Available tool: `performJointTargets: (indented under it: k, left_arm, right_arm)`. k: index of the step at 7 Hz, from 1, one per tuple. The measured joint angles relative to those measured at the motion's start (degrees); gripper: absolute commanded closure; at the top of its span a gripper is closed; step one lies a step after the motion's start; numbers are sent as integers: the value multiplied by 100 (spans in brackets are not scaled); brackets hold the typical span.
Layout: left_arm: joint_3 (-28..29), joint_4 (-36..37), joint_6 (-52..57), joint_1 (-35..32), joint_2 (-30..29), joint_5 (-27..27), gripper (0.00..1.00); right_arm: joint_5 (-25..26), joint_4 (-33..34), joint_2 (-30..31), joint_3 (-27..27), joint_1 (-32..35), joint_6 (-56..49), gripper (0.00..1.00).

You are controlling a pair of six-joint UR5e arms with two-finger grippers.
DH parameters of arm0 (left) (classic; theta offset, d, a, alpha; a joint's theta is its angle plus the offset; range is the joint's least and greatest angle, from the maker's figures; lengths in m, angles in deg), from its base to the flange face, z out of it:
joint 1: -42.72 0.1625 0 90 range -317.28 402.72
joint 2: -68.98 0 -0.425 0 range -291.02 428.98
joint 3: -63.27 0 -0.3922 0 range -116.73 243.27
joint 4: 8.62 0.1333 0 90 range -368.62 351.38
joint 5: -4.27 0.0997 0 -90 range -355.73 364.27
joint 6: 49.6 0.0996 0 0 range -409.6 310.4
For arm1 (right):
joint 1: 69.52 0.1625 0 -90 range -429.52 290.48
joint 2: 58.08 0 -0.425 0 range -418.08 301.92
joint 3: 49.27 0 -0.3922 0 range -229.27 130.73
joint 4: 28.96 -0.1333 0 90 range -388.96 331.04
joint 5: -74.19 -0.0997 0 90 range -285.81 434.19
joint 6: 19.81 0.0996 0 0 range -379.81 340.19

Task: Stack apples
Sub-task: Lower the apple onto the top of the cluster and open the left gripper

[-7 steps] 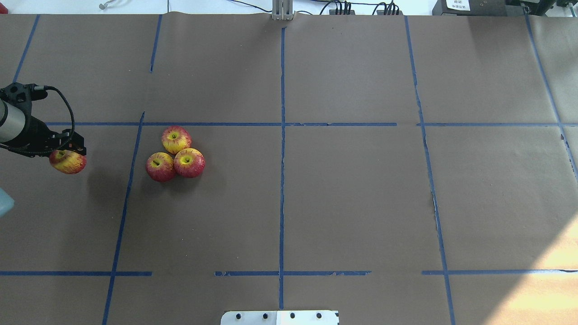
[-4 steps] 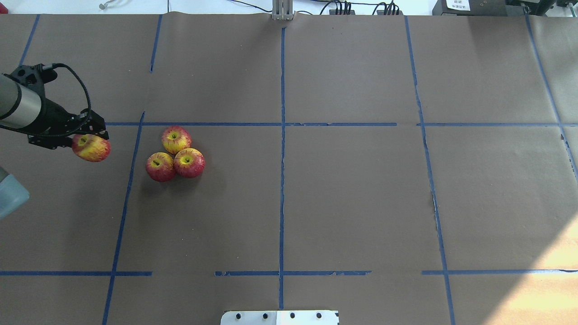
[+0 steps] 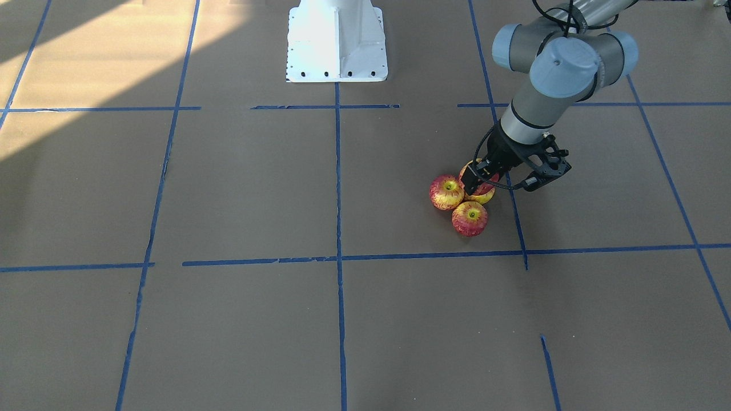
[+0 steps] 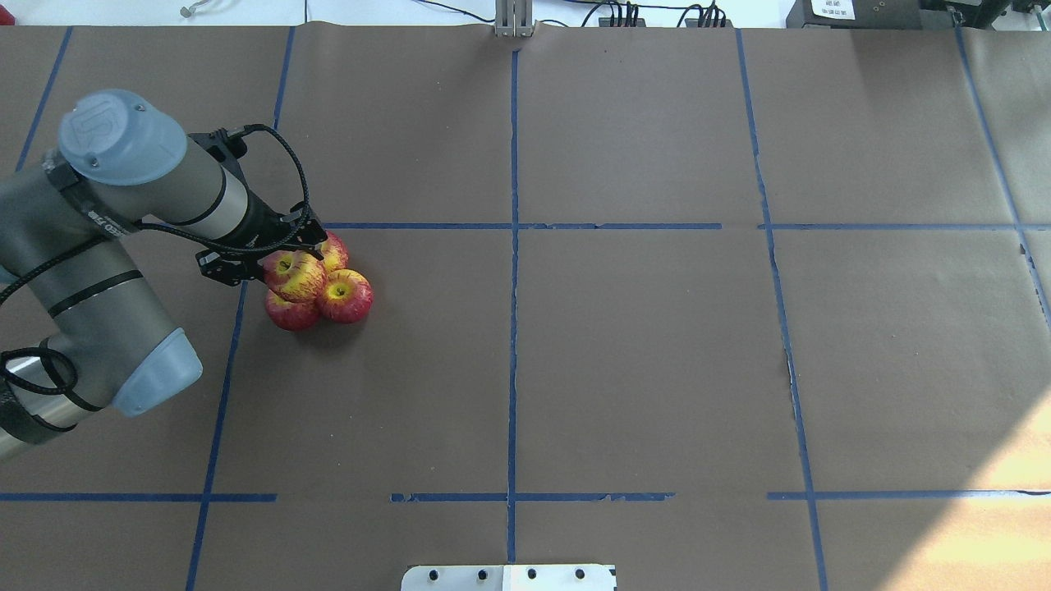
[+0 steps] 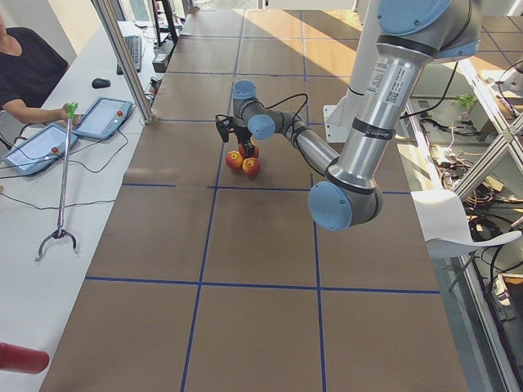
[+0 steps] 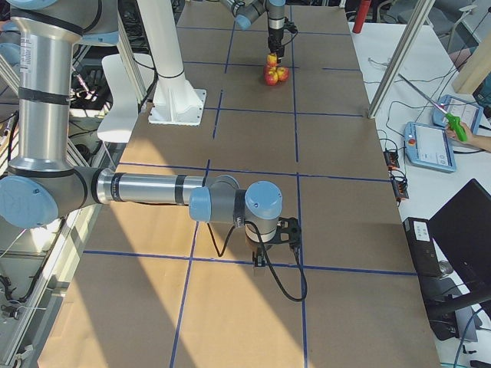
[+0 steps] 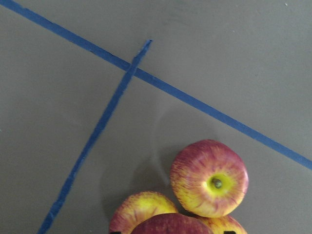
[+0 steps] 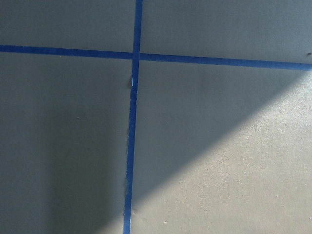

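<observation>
Three red-and-yellow apples sit in a tight cluster on the brown paper: one at the right (image 4: 346, 295), one at the front (image 4: 289, 313) and one at the back (image 4: 333, 249), partly hidden. My left gripper (image 4: 283, 264) is shut on a fourth apple (image 4: 300, 281) and holds it directly over the middle of the cluster. In the left wrist view the held apple (image 7: 170, 225) is at the bottom edge, with a table apple (image 7: 209, 178) beyond it. My right gripper (image 6: 278, 234) hangs low over bare paper far from the apples; it is open.
Blue tape lines (image 4: 513, 271) divide the table into a grid. The white robot base plate (image 3: 337, 40) stands mid-table on the robot's side. A side table with tablets (image 5: 102, 118) and a seated person runs along the operators' side.
My left arm has swung to the right with the apple, from the table's left edge to above the three-apple cluster. The cluster has not moved.
</observation>
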Motion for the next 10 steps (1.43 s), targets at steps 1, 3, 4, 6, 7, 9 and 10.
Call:
performJointTargets:
  k: [1,3,4,6,7,9,10]
  left_arm:
    - [27,27,-13,40,-45,65,100]
    - [38,44,-21,60,-66,249,100]
    - [48,45,-19,92,-68,338,100]
    - [62,45,-14,174,-64,392,96]
    - [69,45,-10,189,-65,396,56]
    - [76,46,3,200,-69,397,0]
    - [76,46,10,204,-69,397,0]
  right_arm:
    - [0,-1,0,0,0,0,0]
    - [0,-1,0,0,0,0,0]
    - [0,0,0,0,0,0,0]
    - [0,1,0,0,0,0,0]
    - [0,-1,0,0,0,0,0]
    - [0,-1,0,0,0,0,0]
    - [0,0,0,0,0,0,0]
